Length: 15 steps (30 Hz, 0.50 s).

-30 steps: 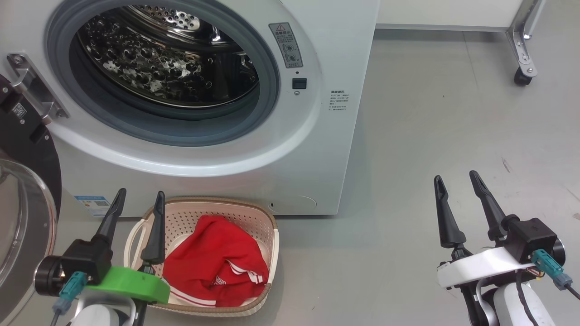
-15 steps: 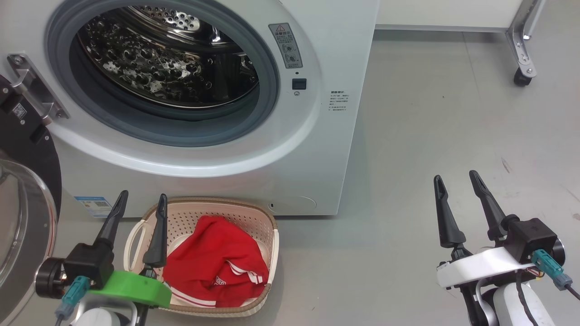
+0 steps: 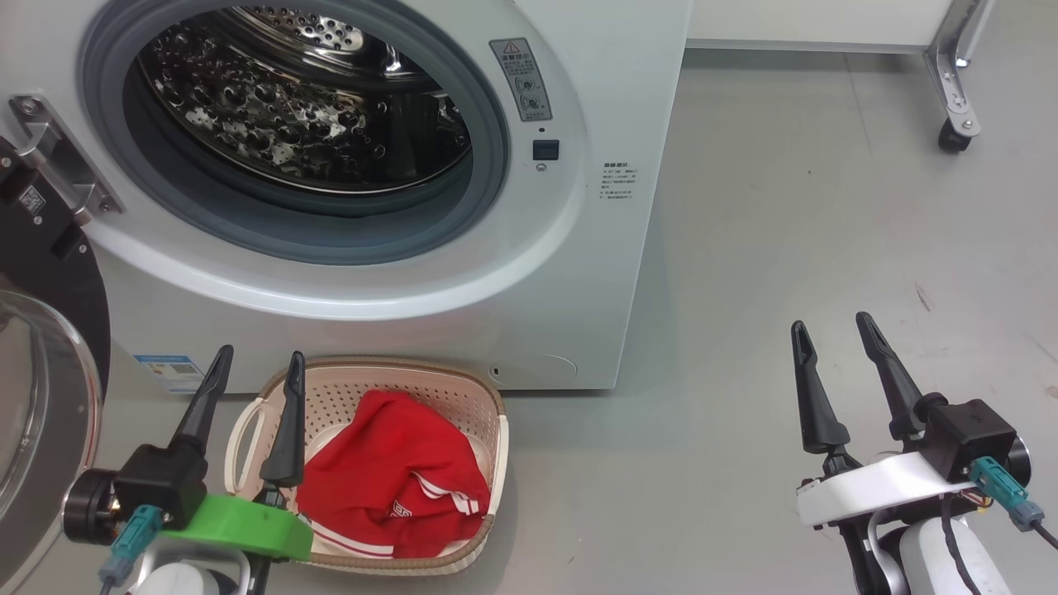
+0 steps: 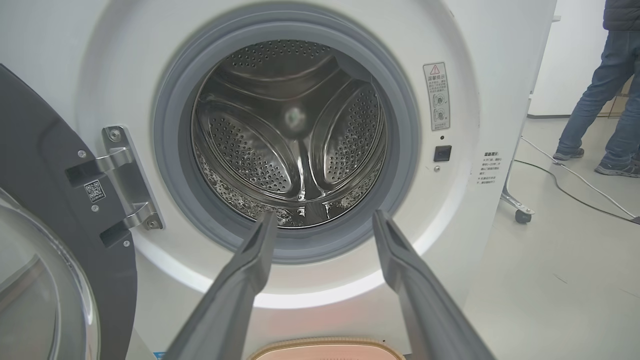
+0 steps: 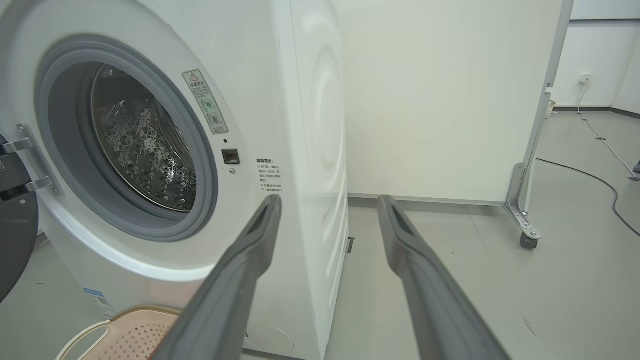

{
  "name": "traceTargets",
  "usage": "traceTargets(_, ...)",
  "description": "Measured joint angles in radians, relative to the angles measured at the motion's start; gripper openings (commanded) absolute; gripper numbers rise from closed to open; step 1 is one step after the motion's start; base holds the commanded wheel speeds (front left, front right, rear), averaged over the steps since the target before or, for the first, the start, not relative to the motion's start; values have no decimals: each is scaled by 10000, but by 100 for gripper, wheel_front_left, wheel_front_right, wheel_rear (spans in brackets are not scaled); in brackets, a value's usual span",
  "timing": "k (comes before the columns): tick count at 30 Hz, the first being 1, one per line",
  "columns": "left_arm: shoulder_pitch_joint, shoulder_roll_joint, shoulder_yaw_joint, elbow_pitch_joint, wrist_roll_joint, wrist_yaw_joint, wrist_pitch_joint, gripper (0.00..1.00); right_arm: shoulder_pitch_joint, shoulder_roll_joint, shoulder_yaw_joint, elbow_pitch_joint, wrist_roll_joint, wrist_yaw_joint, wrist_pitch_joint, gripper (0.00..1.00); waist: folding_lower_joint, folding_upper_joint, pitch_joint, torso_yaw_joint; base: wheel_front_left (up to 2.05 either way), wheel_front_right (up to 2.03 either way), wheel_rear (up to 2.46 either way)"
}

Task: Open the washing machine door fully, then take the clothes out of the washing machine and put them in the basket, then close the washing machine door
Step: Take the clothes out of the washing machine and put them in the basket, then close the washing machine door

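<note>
The white washing machine (image 3: 612, 99) stands with its steel drum (image 3: 297, 116) bare inside. Its door (image 3: 37, 397) hangs swung wide open at the far left, black rim and glass bowl facing me. The red clothes (image 3: 393, 479) lie in the cream basket (image 3: 483, 397) on the floor in front of the machine. My left gripper (image 3: 258, 364) is open and holds nothing, hovering over the basket's left handle. In the left wrist view the left gripper (image 4: 322, 220) points at the drum (image 4: 295, 135). My right gripper (image 3: 831, 326) is open and holds nothing, over bare floor right of the machine.
A wheeled metal frame leg (image 3: 955, 124) stands at the back right. Cables (image 5: 595, 175) run across the grey floor. A person's legs (image 4: 605, 95) stand at the far right of the left wrist view. The basket's rim (image 5: 145, 312) shows in the right wrist view.
My left gripper has eased slightly right and down over the basket's handle. The head view has tipped a little, so the machine sits slightly higher in it. The right arm has not moved.
</note>
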Motion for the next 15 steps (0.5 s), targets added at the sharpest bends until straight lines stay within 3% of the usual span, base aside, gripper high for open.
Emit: traceTargets(15,75,-48,163,2,-163,0,0,100,0,4,6,-2,2,0,0,100,0,0,63,12,-22,22,0)
